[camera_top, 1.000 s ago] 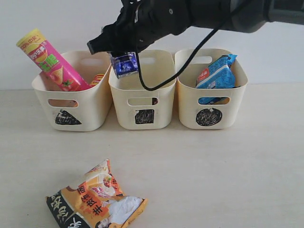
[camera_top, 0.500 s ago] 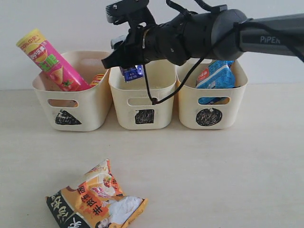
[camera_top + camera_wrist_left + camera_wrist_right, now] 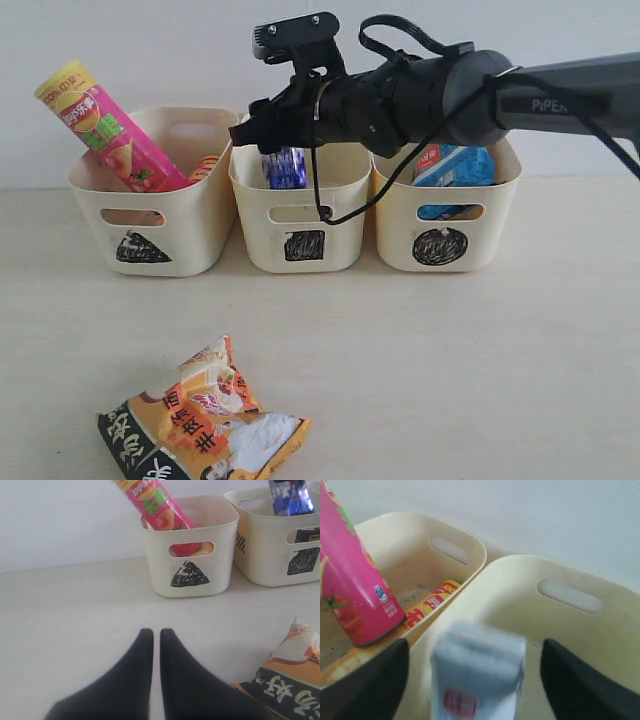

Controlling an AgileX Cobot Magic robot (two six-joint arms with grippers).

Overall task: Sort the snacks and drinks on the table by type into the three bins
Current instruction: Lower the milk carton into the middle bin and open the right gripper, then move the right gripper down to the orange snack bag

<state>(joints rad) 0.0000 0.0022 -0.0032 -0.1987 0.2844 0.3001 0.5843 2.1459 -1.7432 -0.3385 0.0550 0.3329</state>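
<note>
The right hand (image 3: 268, 135) was held across the middle, over the square-marked bin (image 3: 345, 215), with its fingers (image 3: 370, 680) spread wide and gripping nothing. The slim blue carton (image 3: 285, 168) was seen directly beneath it, roughly upright in that bin. It lay between the fingers but, as far as the blur allowed, was touched by neither. The coming move was judged to be a closing of the fingers, then a move over toward the circle-marked bin. The things to be cleared were the bin's rim and the pink tube (image 3: 100, 125), which leaned out of the triangle-marked bin (image 3: 200, 235) just beside. The yellow-orange tube (image 3: 427, 605) lay low in that same bin, and the blue packet (image 3: 455, 160) was propped in the circle-marked bin (image 3: 395, 230). Only the orange-black-white bag (image 3: 200, 420) was found on the bench (image 3: 480, 380), flat and crumpled, well apart from the bins. The left hand (image 3: 156, 630) — closed on nothing, well above the bench — was the nearer to it, with nothing standing between.
</note>
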